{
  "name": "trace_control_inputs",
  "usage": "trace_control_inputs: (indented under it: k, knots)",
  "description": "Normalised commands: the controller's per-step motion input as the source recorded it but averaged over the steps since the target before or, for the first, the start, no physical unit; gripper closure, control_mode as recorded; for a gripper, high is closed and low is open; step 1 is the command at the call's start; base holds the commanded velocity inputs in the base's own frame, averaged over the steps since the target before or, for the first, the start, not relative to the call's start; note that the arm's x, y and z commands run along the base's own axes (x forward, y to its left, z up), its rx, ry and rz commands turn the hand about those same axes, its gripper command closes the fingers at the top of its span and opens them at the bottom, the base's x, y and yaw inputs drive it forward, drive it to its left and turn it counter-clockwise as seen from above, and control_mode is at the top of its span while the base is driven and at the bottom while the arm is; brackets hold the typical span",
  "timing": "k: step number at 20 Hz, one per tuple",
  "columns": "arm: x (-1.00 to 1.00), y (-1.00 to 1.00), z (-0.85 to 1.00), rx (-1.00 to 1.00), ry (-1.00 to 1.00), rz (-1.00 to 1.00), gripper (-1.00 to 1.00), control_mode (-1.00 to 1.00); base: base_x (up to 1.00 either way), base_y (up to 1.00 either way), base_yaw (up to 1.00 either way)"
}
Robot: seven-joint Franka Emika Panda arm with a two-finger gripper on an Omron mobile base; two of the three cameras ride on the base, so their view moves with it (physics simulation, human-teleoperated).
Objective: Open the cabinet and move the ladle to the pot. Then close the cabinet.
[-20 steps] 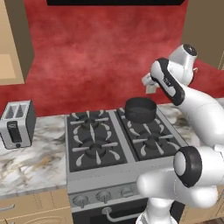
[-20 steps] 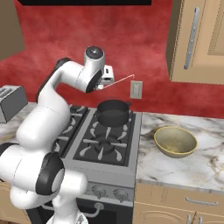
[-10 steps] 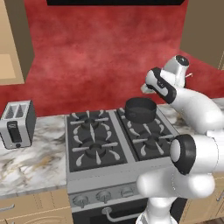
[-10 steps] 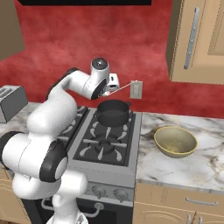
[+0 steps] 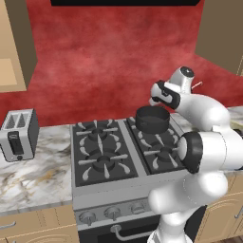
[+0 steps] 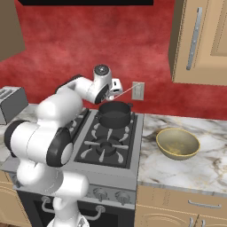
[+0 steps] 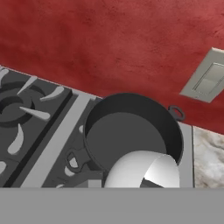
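While the claw [image 6: 119,91] hangs closed on the thin ladle [image 6: 128,90], the pot [image 6: 114,114] sits on the stove just below it.

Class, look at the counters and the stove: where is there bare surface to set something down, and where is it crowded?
Bare marble lies between the toaster and the stove, and on the right counter around the yellow bowl. Three burners are bare. It is crowded at the back burner, where the pot sits under the gripper holding the ladle.
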Motion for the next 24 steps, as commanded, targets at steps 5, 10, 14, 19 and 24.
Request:
trace_control_inputs:
  k: [5, 10, 14, 19, 24]
  knots:
    - [0.23, -0.08, -0.24, -0.02, 0.04, 0.0, 1.0, -1.0, 0.0, 0.0, 0.0]
    - [0.3, -0.05, -0.33, 0.0, 0.04, 0.0, 1.0, -1.0, 0.0, 0.0, 0.0]
    - [0.34, -0.01, -0.39, 0.0, 0.04, 0.0, 1.0, -1.0, 0.0, 0.0, 0.0]
    - [0.29, -0.04, -0.3, 0.0, 0.0, 0.0, 1.0, -1.0, 0.0, 0.0, 0.0]
    - [0.3, -0.03, -0.27, 0.0, 0.03, 0.0, 1.0, -1.0, 0.0, 0.0, 0.0]
